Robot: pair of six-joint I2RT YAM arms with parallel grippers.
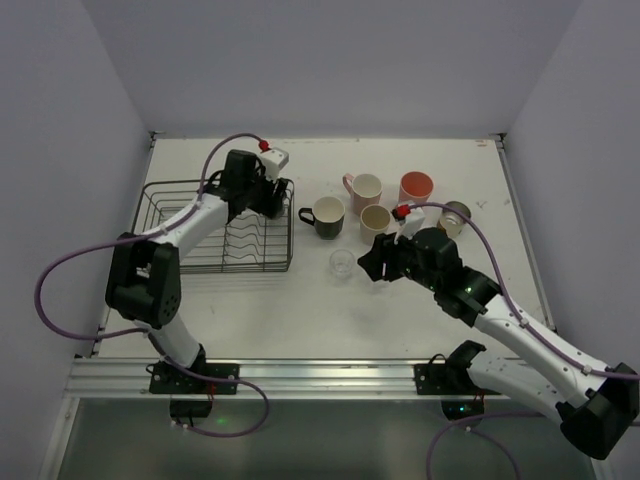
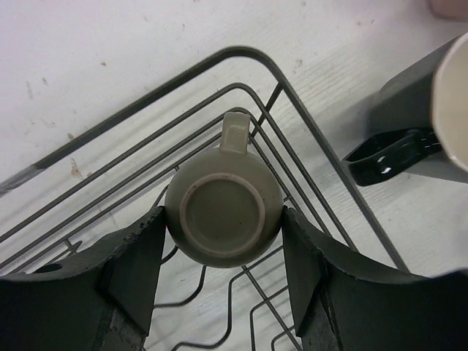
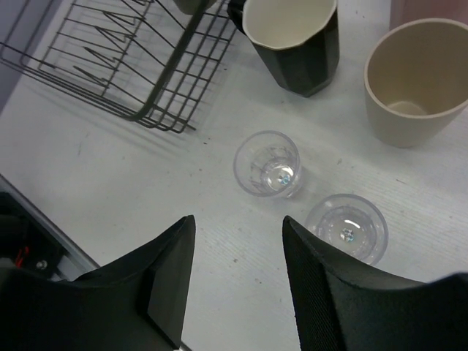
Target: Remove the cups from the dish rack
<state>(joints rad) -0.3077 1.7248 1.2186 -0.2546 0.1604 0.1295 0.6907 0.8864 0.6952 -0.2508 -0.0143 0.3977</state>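
In the upper-right corner of the rack, left gripper is clamping the upturned mug for lifting out — right gripper is hanging open, empty.

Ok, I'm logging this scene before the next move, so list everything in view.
rack: one, dark wire, table's left
green mug: one, olive, upside down at a rack corner
black mug: one, cream inside, right of rack
pink mug: one, behind black mug
beige cup: one, right of black mug
orange cup: one, salmon, right of pink mug
metal cup: one, silvery, farthest right
glasses: two, clear, nearer the arms
table: one, white
left hand: black, closed on green mug
right hand: black, open by glasses
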